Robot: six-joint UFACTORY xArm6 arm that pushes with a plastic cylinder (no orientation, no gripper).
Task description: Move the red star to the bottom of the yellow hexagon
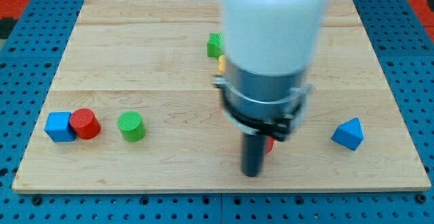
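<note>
While most of the red star [269, 144] is hiding behind our rod, we are seeing only a small red sliver of it showing just at the rod's right edge, low on the wooden board [135, 54] and a little right of the view's centre. We are resting my tip [251, 174] on the board just below and slightly left of that sliver, close against it; whether the two are touching we cannot tell. We are carrying no jaws, so the rod is gripping nothing. The yellow hexagon [221, 64] is showing only as a narrow yellow edge beside the arm's body, up the board from the star, with most of it lying hidden. A green block [215, 45], its shape unclear, is sitting just above that yellow edge. Well to the view's right of my tip, a blue pyramid-like block [348, 133] is standing alone. Toward the view's left, a green cylinder [130, 125] is standing apart, and farther left a red cylinder [85, 123] is touching a blue cube [59, 126].
</note>
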